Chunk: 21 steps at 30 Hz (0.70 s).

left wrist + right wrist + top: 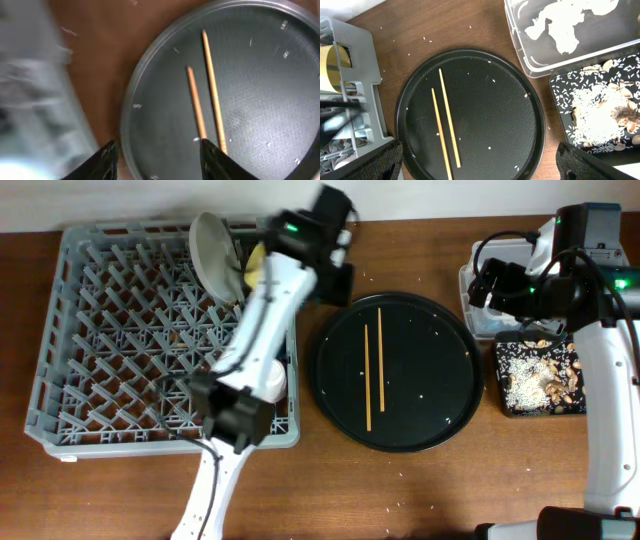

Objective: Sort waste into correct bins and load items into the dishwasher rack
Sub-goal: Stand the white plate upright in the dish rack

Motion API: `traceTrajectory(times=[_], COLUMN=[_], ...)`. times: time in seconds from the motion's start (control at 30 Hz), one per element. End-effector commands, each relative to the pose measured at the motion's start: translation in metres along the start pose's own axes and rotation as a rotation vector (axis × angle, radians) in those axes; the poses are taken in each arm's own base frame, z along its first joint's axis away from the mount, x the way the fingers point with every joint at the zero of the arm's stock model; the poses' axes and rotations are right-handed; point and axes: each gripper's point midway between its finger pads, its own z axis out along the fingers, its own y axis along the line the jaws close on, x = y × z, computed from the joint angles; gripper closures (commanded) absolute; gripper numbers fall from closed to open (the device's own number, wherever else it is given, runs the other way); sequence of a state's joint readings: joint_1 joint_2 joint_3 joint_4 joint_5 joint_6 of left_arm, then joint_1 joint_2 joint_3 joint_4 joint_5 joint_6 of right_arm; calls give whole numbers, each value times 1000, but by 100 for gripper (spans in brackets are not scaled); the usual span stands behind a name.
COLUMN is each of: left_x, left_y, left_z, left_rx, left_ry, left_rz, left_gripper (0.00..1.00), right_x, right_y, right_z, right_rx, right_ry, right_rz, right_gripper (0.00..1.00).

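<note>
Overhead, two wooden chopsticks (373, 365) lie side by side on the round black tray (430, 410). From the left wrist, the left fingers (107, 159) are spread and empty, with the chopsticks' near ends beside one tip. They look light, stiff and prone to rolling, so they are probably best pinched together mid-length. From the right wrist, the right fingers (380, 162) gape empty, with the chopsticks between them.

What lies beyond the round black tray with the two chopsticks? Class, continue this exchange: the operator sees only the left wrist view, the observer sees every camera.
Observer: Right of the round tray, a clear tub holds crumpled white napkins.
Operator: Where are the food scraps?
Observer: Rice and brownish bits lie in a flat black tray beside that tub.
Operator: Is anything in the rack?
Observer: A grey plate stands on edge at its far side, beside a yellow bowl.
</note>
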<state>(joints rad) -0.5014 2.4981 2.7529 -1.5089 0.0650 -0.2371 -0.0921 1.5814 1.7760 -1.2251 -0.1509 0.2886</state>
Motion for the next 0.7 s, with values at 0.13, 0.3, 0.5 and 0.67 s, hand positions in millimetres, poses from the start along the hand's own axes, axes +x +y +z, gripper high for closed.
traceTrajectory(times=[0.13, 0.3, 0.5, 0.67], left_x=[65, 80, 81, 28], left_y=[-45, -46, -60, -55], left_z=[137, 157, 155, 43], left_rx=[-8, -19, -94, -47], left_ry=[173, 187, 136, 4], left_rz=[-140, -128, -52, 17], left_gripper=[60, 71, 99, 99], right_x=[0, 0, 0, 0], right_y=[-3, -3, -3, -3], right_z=[1, 1, 1, 1], right_rx=[8, 8, 8, 8], right_ry=[-1, -1, -1, -1], right_rz=[13, 13, 13, 13], right_gripper=[2, 2, 2, 2])
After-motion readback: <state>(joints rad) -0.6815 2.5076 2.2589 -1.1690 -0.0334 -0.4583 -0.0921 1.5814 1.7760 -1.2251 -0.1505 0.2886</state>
